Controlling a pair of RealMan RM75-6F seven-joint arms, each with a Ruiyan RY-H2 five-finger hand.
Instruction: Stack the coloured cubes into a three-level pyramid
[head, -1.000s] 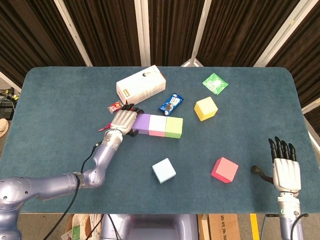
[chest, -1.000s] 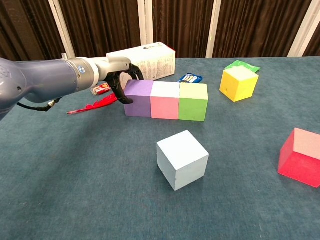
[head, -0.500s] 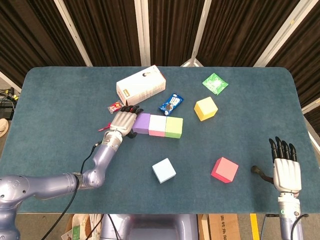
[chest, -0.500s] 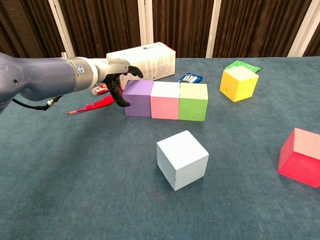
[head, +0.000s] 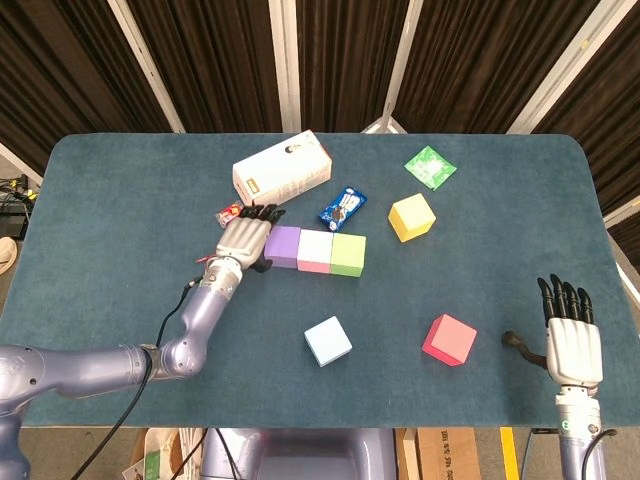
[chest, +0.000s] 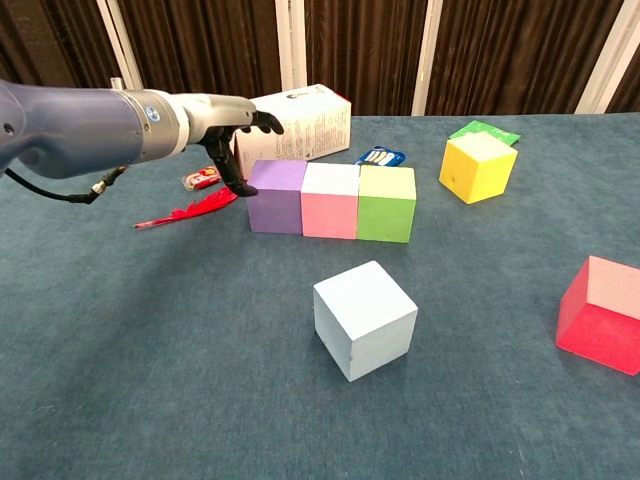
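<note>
A purple cube (head: 282, 247) (chest: 276, 196), a pink cube (head: 315, 250) (chest: 331, 200) and a green cube (head: 348, 254) (chest: 386, 203) stand in a touching row mid-table. My left hand (head: 245, 235) (chest: 228, 128) hovers just left of the purple cube with its fingers spread, holding nothing. A light blue cube (head: 328, 340) (chest: 364, 318) lies in front of the row. A red cube (head: 449, 339) (chest: 601, 314) sits to the right, a yellow cube (head: 412, 217) (chest: 477, 167) behind it. My right hand (head: 570, 335) hovers open above the table's near right edge.
A white carton (head: 281, 167) (chest: 290, 122) lies behind the row. A blue snack packet (head: 341, 206) (chest: 380, 157), a green packet (head: 430, 166) (chest: 483, 131), a small red wrapper (head: 230, 213) (chest: 201, 180) and a red feather (chest: 187, 211) lie around it.
My left hand has let go of the purple cube's left side, lifted and drawn back to the left with its fingers opening. The cubes and my right hand have not moved.
</note>
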